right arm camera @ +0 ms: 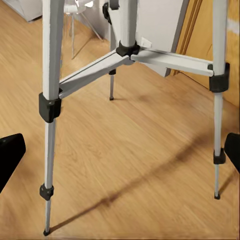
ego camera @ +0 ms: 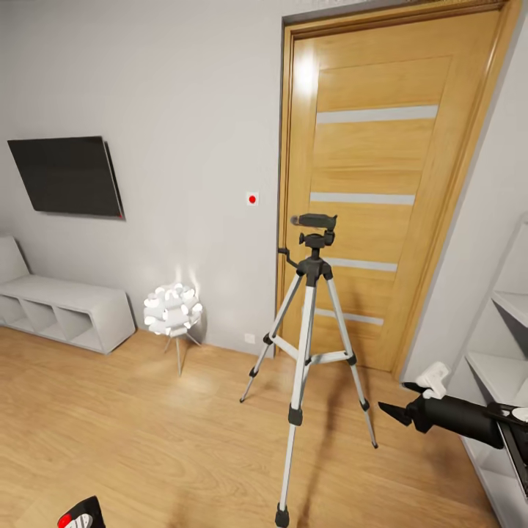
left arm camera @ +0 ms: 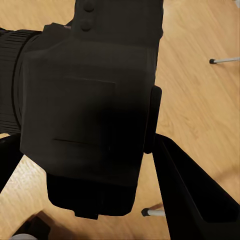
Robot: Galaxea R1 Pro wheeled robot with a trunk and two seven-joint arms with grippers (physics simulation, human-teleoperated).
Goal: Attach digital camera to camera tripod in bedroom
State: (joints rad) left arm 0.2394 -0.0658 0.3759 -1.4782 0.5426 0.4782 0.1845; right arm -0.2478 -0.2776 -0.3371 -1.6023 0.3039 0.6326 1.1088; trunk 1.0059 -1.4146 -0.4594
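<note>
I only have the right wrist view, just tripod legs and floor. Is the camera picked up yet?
Observer: Yes. The left wrist view shows the digital camera held between the left gripper's jaws.
Operator: Is anything on the tripod's head?
Observer: No. In the head view the camera tripod stands before the oak door with its head bare.
Operator: Where is my right arm?
Observer: The right gripper is low, beside the tripod's legs, jaws open.

Silver-grey-legged, black-jointed camera tripod (ego camera: 308, 330), matte-black boxy digital camera (left arm camera: 90, 110), oak door (ego camera: 381, 176) striped with frosted bands, pale grey walls (ego camera: 176, 88)
</note>
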